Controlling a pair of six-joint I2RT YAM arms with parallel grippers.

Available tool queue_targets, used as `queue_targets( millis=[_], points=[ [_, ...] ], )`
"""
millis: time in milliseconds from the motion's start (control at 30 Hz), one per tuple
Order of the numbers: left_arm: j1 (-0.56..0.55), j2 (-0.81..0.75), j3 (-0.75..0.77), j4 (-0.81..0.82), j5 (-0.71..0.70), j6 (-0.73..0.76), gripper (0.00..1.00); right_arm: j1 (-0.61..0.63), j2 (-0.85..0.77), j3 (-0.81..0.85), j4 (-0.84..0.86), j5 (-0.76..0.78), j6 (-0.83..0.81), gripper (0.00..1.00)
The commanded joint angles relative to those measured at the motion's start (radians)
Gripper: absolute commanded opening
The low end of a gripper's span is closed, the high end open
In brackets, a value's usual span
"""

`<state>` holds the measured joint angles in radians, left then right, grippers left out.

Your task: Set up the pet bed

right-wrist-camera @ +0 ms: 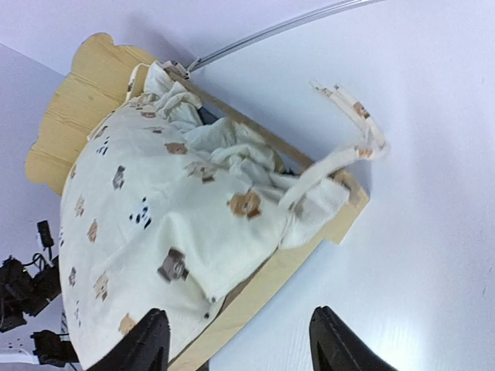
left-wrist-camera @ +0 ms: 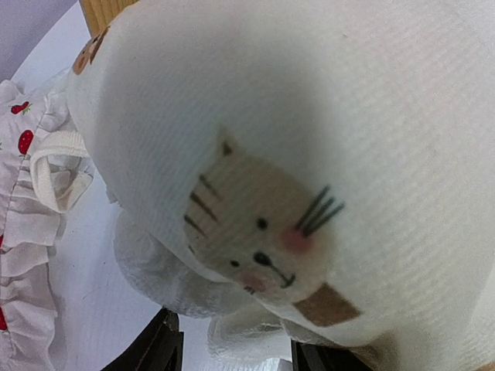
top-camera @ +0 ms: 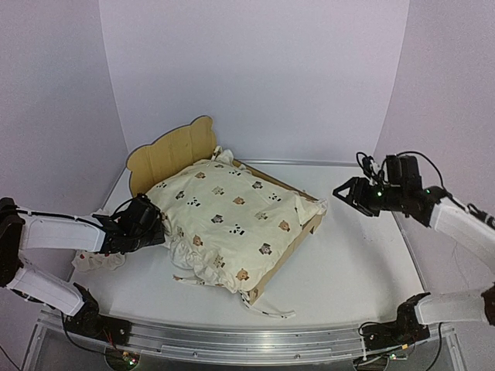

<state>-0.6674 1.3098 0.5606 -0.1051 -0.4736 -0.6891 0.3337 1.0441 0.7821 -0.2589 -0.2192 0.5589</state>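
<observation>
light plywood pet bed with scalloped headboard (top-camera: 174, 151): base hidden under cream ruffled bear-print cushion (top-camera: 232, 216) | left gripper (left-wrist-camera: 236, 357): fingers (left-wrist-camera: 161, 352) cut by bottom edge, grip unclear, cushion blurred | white red-spotted pillow (top-camera: 97, 261): tabletop (top-camera: 348, 255) left edge, partly under left arm (top-camera: 62, 232)

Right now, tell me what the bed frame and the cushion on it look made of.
Bed frame: pale wood, likely plywood, with a bare matte finish; straight grain lines show across it. Cushion: soft cream cloth, matte, seemingly stuffed; it creases, bulges and carries small printed animal faces.
</observation>
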Motion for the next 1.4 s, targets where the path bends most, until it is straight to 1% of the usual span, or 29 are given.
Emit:
queue_targets(
  millis=[0, 67, 133, 200, 267, 400, 500, 633, 833, 967, 1067, 1167, 1267, 1367],
  points=[
    [0.009, -0.01, 0.006, 0.016, -0.016, -0.01, 0.48, -0.087, 0.298, 0.271, -0.096, -0.037, -0.096, 0.55],
    [0.009, -0.001, 0.013, 0.015, -0.011, -0.01, 0.48, -0.132, 0.443, 0.401, -0.093, -0.102, -0.095, 0.47],
    [0.009, 0.006, 0.019, 0.011, -0.004, -0.011, 0.48, -0.155, 0.595, 0.526, -0.088, -0.167, -0.102, 0.41],
    [0.009, 0.009, 0.022, 0.007, 0.002, -0.012, 0.48, -0.165, 0.739, 0.632, -0.087, -0.22, -0.115, 0.37],
    [0.009, 0.008, 0.022, 0.006, 0.004, -0.011, 0.47, -0.169, 0.842, 0.728, -0.088, -0.275, -0.126, 0.33],
    [0.009, 0.004, 0.026, 0.006, -0.001, -0.005, 0.48, -0.167, 0.981, 0.812, -0.088, -0.411, -0.104, 0.29],
    [0.01, 0.01, 0.04, 0.012, -0.004, 0.007, 0.48, -0.158, 1.008, 0.788, -0.088, -0.485, -0.1, 0.27],
    [0.01, 0.041, 0.072, 0.022, 0.003, 0.023, 0.48, -0.124, 0.967, 0.686, -0.088, -0.543, -0.141, 0.28],
    [0.012, 0.115, 0.13, 0.062, 0.027, 0.077, 0.48, -0.091, 0.856, 0.503, -0.083, -0.559, -0.172, 0.3],
    [0.028, 0.24, 0.225, 0.086, 0.103, 0.175, 0.49, -0.058, 0.753, 0.362, -0.07, -0.535, -0.174, 0.3],
    [0.046, 0.337, 0.307, 0.093, 0.162, 0.255, 0.49, 0.004, 0.657, 0.225, -0.038, -0.493, -0.162, 0.31],
    [0.063, 0.427, 0.397, 0.1, 0.229, 0.324, 0.49, 0.105, 0.545, 0.076, 0.052, -0.443, -0.099, 0.31],
    [0.082, 0.517, 0.502, 0.101, 0.324, 0.396, 0.48, 0.199, 0.439, -0.072, 0.225, -0.419, 0.057, 0.32],
    [0.098, 0.607, 0.607, 0.085, 0.39, 0.47, 0.48, 0.277, 0.354, -0.159, 0.354, -0.342, 0.171, 0.32]
  ],
)
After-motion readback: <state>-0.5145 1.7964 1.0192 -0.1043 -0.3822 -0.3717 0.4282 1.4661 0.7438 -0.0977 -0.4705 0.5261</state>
